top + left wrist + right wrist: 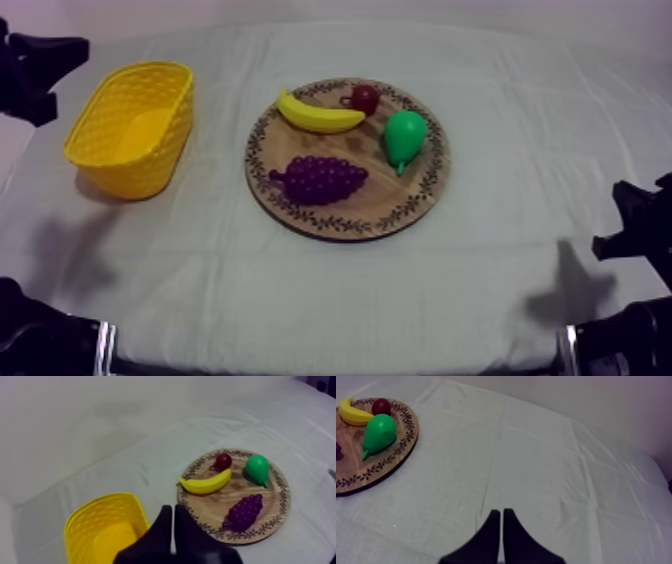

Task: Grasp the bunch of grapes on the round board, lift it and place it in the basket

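Left gripper (173, 510) and right gripper (501, 512) are pinched together. One grapes bunch (320, 179) lies on one board (400, 202) with one pear (405, 135), one banana (318, 115), one small red fruit (365, 98) maybe touching it; one basket (170, 145) nearby.

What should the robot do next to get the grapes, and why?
Probably swing the left gripper out over the grapes and open its fingers. The grapes lie untouched on the board. The left gripper is shut on nothing, off by the basket, and the basket sits on that arm's side, so the carry would be short.
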